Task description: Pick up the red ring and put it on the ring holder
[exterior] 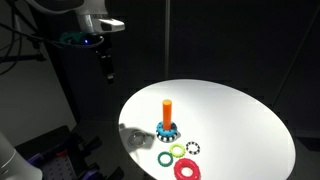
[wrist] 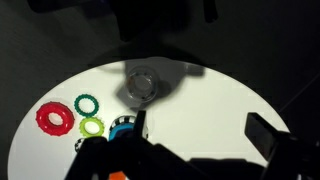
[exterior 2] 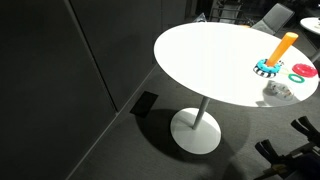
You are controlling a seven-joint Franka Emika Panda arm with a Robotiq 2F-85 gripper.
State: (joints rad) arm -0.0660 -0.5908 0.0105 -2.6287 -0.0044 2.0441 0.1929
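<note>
Dark Robotiq pincer [exterior: 105, 67] hangs high in the air, well apart from the round white tabletop [exterior: 240, 115] and out past its rim in an exterior view. In the wrist view two dark fingers [wrist: 268, 138] stand wide apart with nothing between them: the pincer is open and empty. The flat red ring [wrist: 55, 119], with a scalloped gear-like rim and a round hole, lies flat on the tabletop. It is well below the pincer and far toward the left side of the wrist view, clear of both fingers. Just beside it lie a dark green toothed ring [wrist: 87, 104] and a yellow-green toothed ring [wrist: 92, 127], both nearer the pincer than the red one. The ring holder [exterior: 166, 118], an orange cylindrical peg on a round blue-teal toothed base, stands upright on the tabletop, between the pincer and the rings in an exterior view. In the wrist view one finger partly hides it. A small black-and-white toothed ring [exterior: 193, 148] lies near the holder's base. A round clear ring [wrist: 143, 84], material unclear, sits apart from the other rings, ahead of the pincer in the wrist view.
</note>
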